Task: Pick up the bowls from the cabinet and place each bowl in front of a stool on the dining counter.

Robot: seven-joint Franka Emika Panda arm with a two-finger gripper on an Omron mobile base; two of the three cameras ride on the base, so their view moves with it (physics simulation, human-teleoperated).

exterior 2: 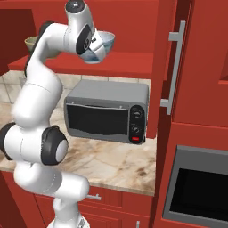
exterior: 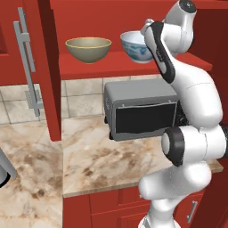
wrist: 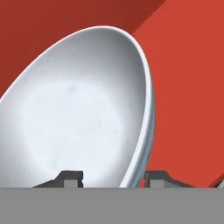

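Tool (wrist: 113,179) open over rim of white round bowl with blue patterning (wrist: 78,113), one fingertip (wrist: 70,178) inside, at 6 o'clock; olive-tan bowl (exterior: 88,49) at its 9 o'clock on red shelf (exterior: 111,64).

base views flank arm, share cabinet (exterior: 111,67) | hand view close on bowl (wrist: 83,109)

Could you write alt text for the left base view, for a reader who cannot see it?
A white robot arm reaches up to a white bowl with blue patterning on the red shelf of an open wall cabinet. An olive-tan bowl sits apart to its left on that shelf. Below, a grey toaster oven stands on a marble counter.
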